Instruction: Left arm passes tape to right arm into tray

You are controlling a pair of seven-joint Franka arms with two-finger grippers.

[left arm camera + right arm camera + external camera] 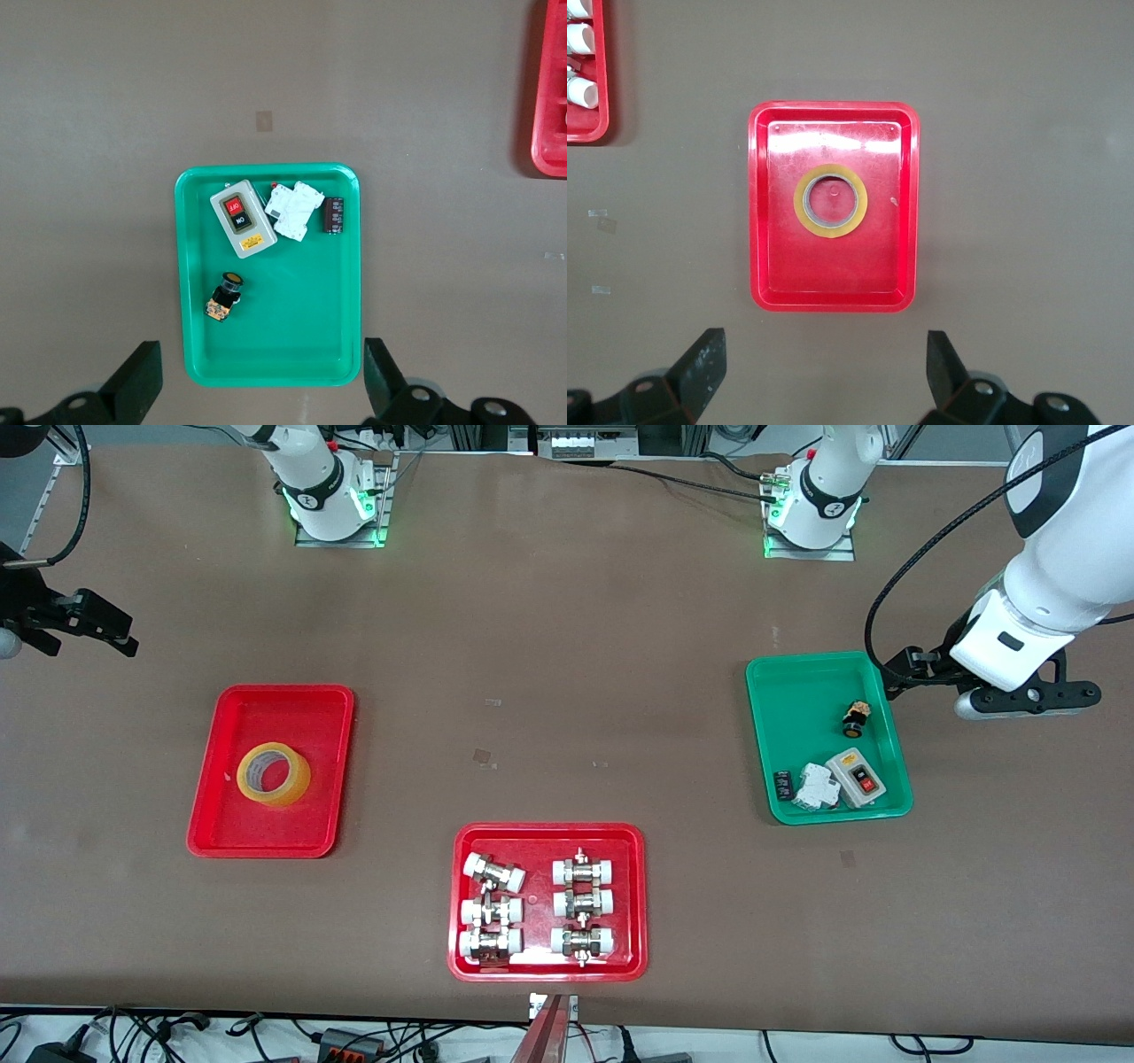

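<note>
The tape lies flat in the tray at the right arm's end of the worktop; looks finished. Right gripper hovers above it, left gripper above the green tray, both with fingers spread wide, empty, nothing left but parking.

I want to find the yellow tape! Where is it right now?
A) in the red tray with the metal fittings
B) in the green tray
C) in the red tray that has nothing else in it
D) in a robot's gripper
C: the tape lies flat on the floor of the plain red tray, alone there, and both the left gripper and the right gripper are open and hold nothing.
</note>
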